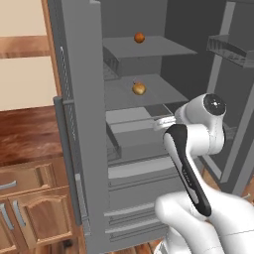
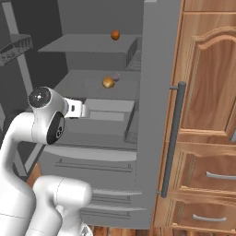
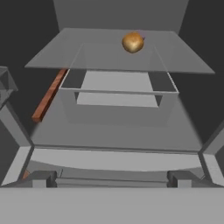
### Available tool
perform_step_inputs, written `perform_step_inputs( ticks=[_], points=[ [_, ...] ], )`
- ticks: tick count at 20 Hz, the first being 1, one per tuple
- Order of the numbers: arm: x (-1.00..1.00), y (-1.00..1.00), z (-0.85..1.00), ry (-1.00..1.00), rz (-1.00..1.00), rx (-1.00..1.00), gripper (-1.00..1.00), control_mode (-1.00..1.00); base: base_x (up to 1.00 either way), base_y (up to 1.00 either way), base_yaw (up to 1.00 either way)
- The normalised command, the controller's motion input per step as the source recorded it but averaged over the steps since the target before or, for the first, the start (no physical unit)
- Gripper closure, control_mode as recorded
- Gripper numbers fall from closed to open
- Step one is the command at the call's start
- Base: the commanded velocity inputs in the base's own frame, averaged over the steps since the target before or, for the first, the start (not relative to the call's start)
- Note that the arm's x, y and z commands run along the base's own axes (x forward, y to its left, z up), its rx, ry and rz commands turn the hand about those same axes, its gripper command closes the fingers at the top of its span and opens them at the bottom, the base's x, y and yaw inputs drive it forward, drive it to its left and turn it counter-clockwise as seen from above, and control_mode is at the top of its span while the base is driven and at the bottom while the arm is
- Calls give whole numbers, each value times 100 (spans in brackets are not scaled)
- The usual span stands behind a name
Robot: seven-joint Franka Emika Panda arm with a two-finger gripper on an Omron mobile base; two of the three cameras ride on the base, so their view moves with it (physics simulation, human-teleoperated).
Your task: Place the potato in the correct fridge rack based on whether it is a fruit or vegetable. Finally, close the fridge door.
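Observation:
The potato (image 1: 139, 89) (image 2: 108, 83) (image 3: 132, 42), a small tan-yellow lump, lies on the fridge rack (image 1: 166, 92) (image 2: 76, 85) (image 3: 78, 54), the second grey shelf from the top. My gripper (image 1: 158, 121) (image 2: 84, 110) (image 3: 111, 179) hangs in front of the open fridge, a little higher than that shelf and well short of the potato. It is open with nothing between its fingers. A fridge door (image 1: 82, 129) (image 2: 156, 115) stands wide open beside the shelves.
A darker orange-brown round item (image 1: 139, 37) (image 2: 115, 35) sits on the top shelf. A small purplish thing (image 2: 117, 77) lies just behind the potato. A drawer box (image 1: 131, 131) (image 2: 108, 110) sits under the rack. The other door (image 1: 233, 74) carries wire bins. Wooden cabinets (image 2: 207, 115) flank the fridge.

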Motion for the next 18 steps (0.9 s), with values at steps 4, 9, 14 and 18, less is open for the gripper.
perform_step_inputs(
  ticks=[4,9,14,18],
  points=[
    [0,0,0,0,0,0,-100,-100,-9,0,0],
    [0,0,0,0,0,0,-100,-100,0,0,0],
    [-30,0,0,0,7,0,-100,-100,0,0,0],
    [-78,4,1,-2,14,-1,-100,-100,0,0,0]
  ],
)
